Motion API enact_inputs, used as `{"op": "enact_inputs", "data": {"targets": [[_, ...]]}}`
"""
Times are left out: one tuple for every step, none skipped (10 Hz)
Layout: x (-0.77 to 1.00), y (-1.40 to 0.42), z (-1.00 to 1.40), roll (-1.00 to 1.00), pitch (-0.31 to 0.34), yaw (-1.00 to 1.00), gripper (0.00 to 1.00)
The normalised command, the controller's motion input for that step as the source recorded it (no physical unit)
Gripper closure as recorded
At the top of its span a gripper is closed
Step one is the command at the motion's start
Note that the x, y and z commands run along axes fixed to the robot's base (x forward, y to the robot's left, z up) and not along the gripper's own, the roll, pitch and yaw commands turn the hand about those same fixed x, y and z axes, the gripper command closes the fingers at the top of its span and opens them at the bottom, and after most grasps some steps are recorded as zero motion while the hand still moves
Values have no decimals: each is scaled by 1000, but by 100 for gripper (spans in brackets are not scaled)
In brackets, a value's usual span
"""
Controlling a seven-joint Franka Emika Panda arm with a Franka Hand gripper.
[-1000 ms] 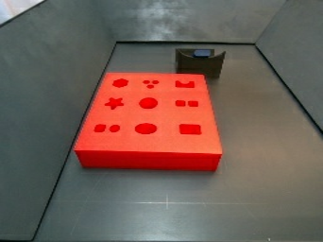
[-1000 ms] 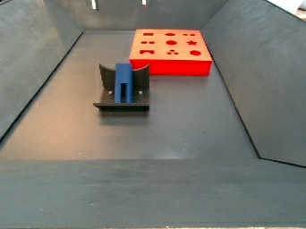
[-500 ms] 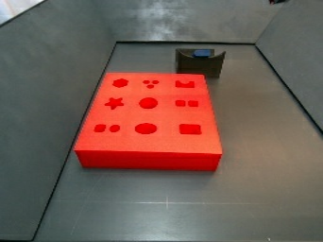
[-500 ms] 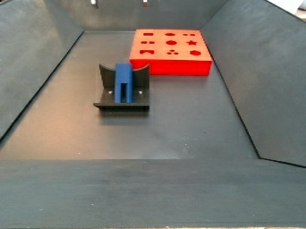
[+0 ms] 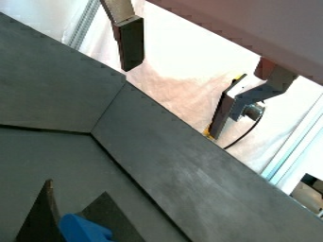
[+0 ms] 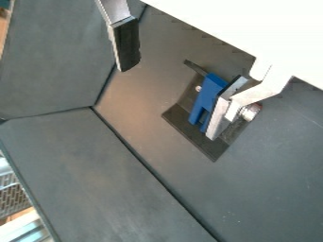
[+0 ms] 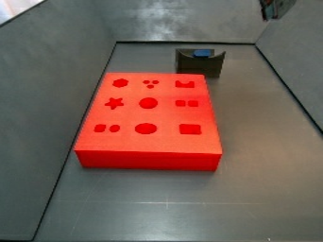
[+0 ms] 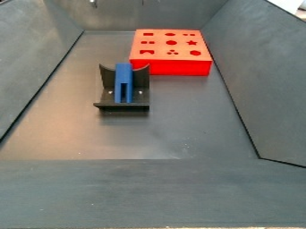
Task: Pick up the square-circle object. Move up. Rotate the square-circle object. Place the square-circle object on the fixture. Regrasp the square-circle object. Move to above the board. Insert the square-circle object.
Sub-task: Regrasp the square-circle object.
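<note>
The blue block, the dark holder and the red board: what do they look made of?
The square-circle object looks like matte moulded plastic, evenly saturated blue. The fixture seems dull dark plastic or coated metal; unclear which. The board looks like matte plastic or foam, evenly red with clean-cut holes. The pincer is open and empty above.

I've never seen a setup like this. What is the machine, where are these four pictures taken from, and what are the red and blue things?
This is a single robot arm ending in a two-finger gripper. Two pictures come from cameras on its wrist, looking down past its silver fingers; the gripper is open, holds nothing and hangs high above the floor. The other two come from cameras fixed beside the grey bin. In a side view, only a dark corner of the gripper shows at the top edge. On the floor lies the red board with shaped holes. Apart from it stands the dark fixture, with the blue square-circle object resting in it.
</note>
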Motion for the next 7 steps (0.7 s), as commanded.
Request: {"op": "enact_inputs", "data": {"targets": [[32, 75, -1000, 216, 178, 156, 0], [49, 64, -1000, 187, 126, 186, 0], [59, 59, -1000, 153, 95, 195, 0], [71, 57, -1000, 128, 58, 198, 0], [83, 51, -1000, 114, 15, 190, 0], [96, 45, -1000, 103, -37, 170, 0], [105, 41, -1000, 96, -69, 147, 0]]}}
